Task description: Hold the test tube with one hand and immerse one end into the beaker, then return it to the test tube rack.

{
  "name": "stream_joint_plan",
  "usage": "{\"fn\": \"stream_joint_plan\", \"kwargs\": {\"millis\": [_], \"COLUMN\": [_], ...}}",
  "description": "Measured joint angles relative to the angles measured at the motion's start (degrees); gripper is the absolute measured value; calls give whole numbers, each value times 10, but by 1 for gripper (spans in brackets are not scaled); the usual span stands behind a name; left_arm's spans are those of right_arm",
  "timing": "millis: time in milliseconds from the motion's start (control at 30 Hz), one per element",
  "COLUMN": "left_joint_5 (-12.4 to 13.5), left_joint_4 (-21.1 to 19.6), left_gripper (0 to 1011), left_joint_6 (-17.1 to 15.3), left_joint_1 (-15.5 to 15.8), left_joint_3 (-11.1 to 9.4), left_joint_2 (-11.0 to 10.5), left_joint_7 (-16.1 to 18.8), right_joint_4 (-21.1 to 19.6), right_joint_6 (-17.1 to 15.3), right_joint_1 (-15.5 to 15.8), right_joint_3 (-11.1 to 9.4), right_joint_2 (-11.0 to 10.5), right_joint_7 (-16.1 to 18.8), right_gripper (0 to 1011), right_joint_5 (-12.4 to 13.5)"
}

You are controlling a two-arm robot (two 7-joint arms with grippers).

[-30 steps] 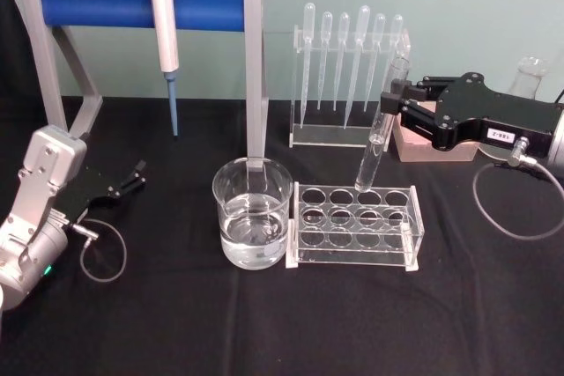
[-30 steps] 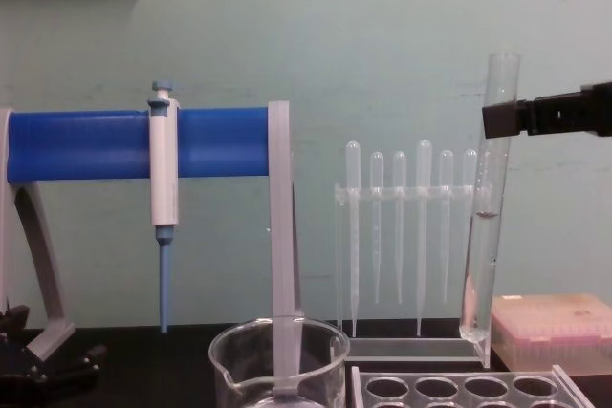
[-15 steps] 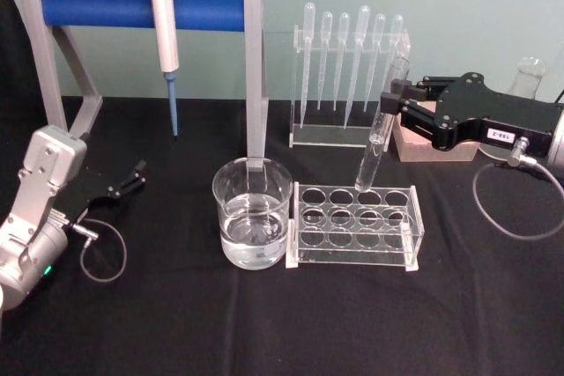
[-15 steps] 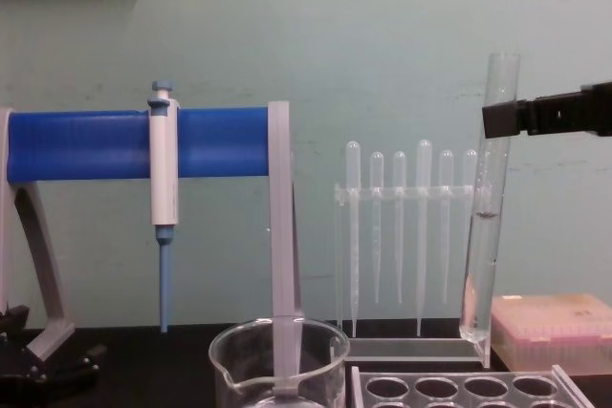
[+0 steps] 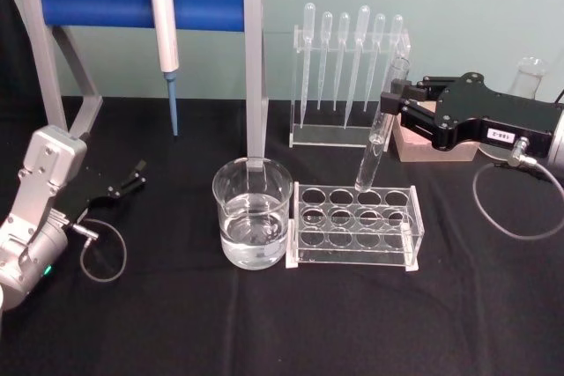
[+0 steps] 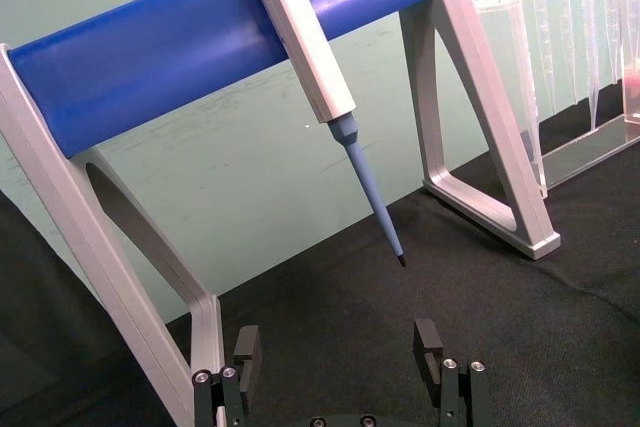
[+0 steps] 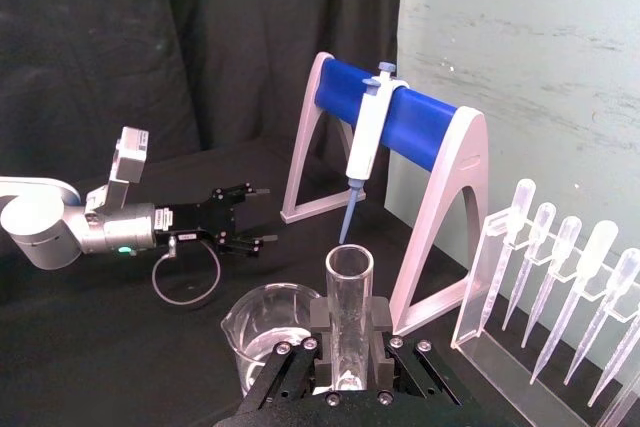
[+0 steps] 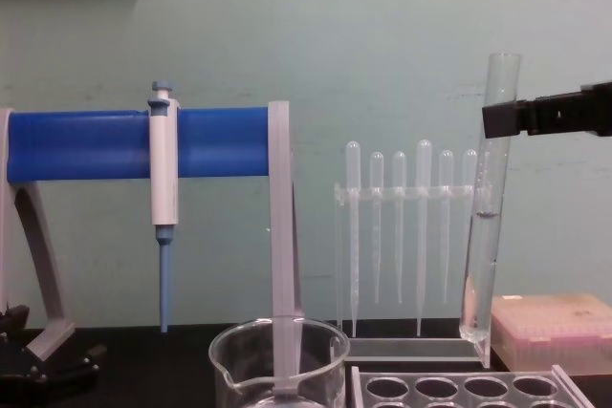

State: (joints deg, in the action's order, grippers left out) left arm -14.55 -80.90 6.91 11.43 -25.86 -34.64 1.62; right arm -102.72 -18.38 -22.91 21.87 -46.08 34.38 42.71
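Right claw (image 5: pixel 391 99) grips the clear, round-bottomed test tube (image 5: pixel 370 160) near its rim — tilted above the rack (image 5: pixel 352 251); left claw (image 6: pixel 338 347) parked, agape.

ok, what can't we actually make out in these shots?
- Beaker water level: chest view, cut off by the bottom edge.
- Test tube lower half: right wrist view, hidden behind the right end effector clamped on it.
- Whether the tube's tip is above or inside a rack hole: head view, clear glass over clear rack.
- Label text: head view, too small.
- Left end effector, open: left wrist view, base cut off by the bottom edge.
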Motion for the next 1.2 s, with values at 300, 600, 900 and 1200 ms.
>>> {"fn": "stream_joint_plan", "kwargs": {"millis": [300, 600, 900, 1200], "left_joint_5": [0, 0, 0, 0], "left_joint_4": [0, 0, 0, 0], "left_gripper": [1000, 1000, 1000, 1000], "left_joint_6": [0, 0, 0, 0], "left_joint_1": [0, 0, 0, 0], "left_joint_3": [0, 0, 0, 0], "left_joint_2": [0, 0, 0, 0], "left_joint_7": [0, 0, 0, 0], "right_joint_4": [0, 0, 0, 0], "right_joint_6": [0, 0, 0, 0], "right_joint_1": [0, 0, 0, 0], "right_joint_3": [0, 0, 0, 0], "right_joint_2": [0, 0, 0, 0], "right_joint_7": [0, 0, 0, 0], "right_gripper": [221, 218, 221, 221], "right_joint_5": [0, 0, 0, 0]}}
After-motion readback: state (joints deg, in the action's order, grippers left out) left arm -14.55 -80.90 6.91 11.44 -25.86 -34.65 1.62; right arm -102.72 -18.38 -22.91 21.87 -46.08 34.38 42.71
